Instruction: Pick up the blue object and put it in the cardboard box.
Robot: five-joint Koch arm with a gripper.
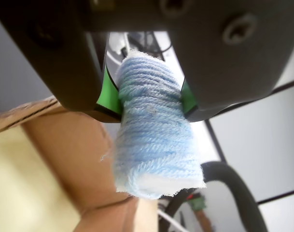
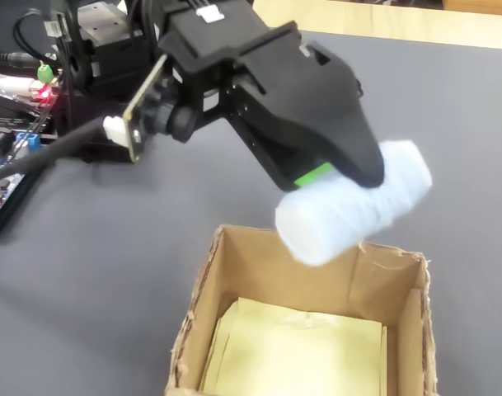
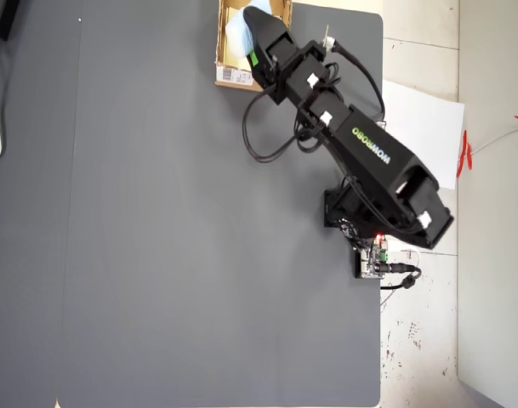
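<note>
My gripper point(image 1: 149, 104) is shut on the blue object point(image 1: 154, 140), a pale blue yarn-wrapped block pinched between the green pads. In the fixed view the blue object point(image 2: 354, 205) hangs in the air over the far rim of the open cardboard box point(image 2: 234, 264), held by the gripper point(image 2: 337, 177). The box's tan wall and yellowish inside point(image 1: 21, 183) fill the lower left of the wrist view. From overhead, the blue object point(image 3: 237, 32) sits over the box point(image 3: 233, 75) at the table's top edge, where the gripper point(image 3: 252, 42) reaches it.
The arm's base and a circuit board with cables point(image 2: 20, 124) stand at the back left in the fixed view. A black cable point(image 1: 233, 188) curves below the gripper in the wrist view. The dark grey mat point(image 3: 156, 238) covers the table.
</note>
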